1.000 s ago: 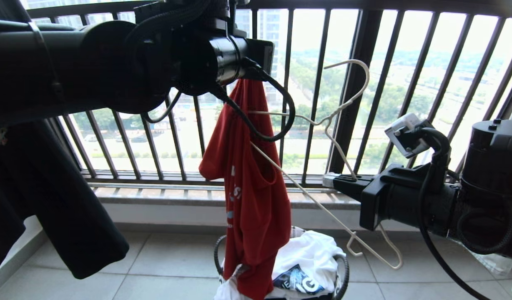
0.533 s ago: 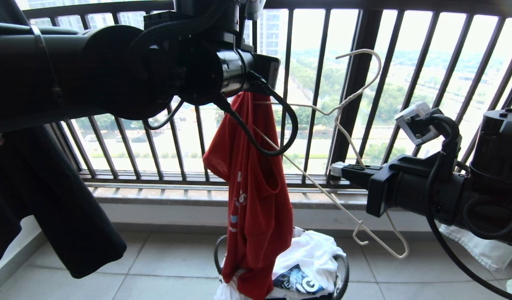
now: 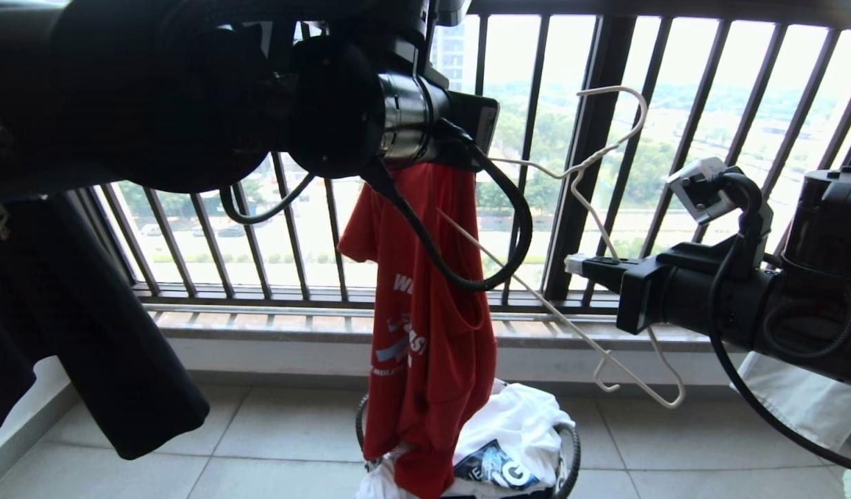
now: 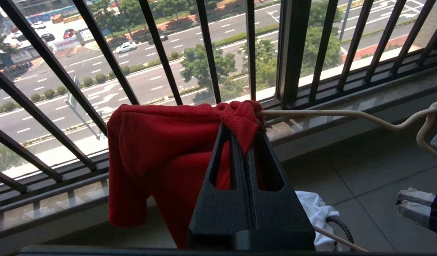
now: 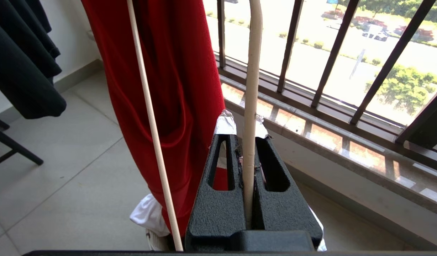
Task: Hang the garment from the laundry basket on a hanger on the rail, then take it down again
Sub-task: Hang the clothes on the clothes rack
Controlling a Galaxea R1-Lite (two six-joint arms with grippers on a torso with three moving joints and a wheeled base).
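Behind everything, a dark window railing [image 3: 592,138] is fronting a sunlit street. Left pincer [image 4: 244,131] is pinching the red shirt [image 3: 425,333], dangling above the basket [image 3: 567,450]. Right pincer [image 5: 241,133] is clamping the white hanger [image 3: 609,149], one end tucked inside the shirt.

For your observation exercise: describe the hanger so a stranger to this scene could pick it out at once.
Start at the dark barred window railing. In front of it the right gripper is shut on the hanger, tilted, one arm running into the red T-shirt. It is the only thin white wire shape with a curved hook.
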